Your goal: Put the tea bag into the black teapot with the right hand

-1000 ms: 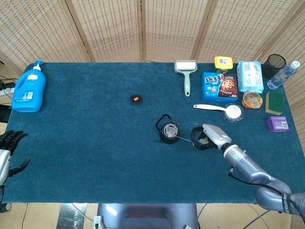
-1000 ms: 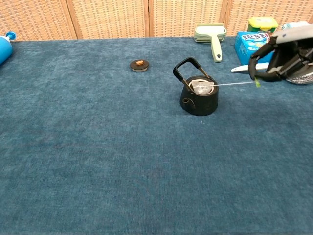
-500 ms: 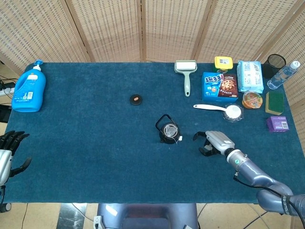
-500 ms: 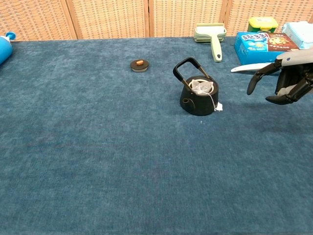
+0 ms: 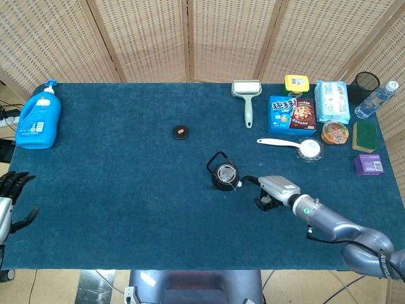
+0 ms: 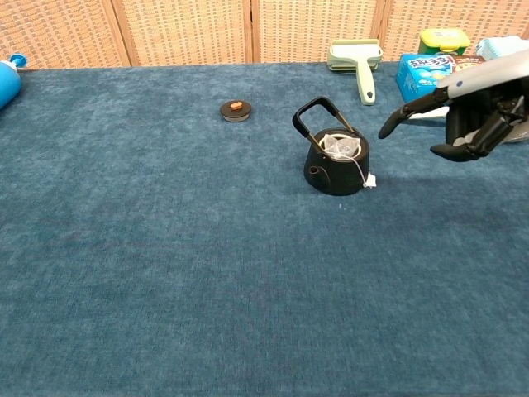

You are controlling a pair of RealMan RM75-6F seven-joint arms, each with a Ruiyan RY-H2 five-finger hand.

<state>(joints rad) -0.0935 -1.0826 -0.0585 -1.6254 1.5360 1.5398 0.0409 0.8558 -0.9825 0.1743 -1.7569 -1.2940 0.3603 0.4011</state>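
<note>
Since release, your right hand (image 6: 463,112) swung back toward pot (image 6: 336,162), fingers spread, empty; tag (image 6: 369,179) hangs lower-left of them.

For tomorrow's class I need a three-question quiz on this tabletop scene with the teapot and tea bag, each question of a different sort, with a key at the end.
1. True or false: the tea bag lies inside the black teapot.
2. Multiple choice: the right hand is A) holding the tea bag's string, B) holding nothing, fingers apart, to the right of the teapot, C) resting on the lid.
3. Short answer: where does the small paper tag on the string lie?

Key
1. True.
2. B.
3. Outside the teapot, by its base on the side toward the right hand, on the blue tablecloth.
</note>
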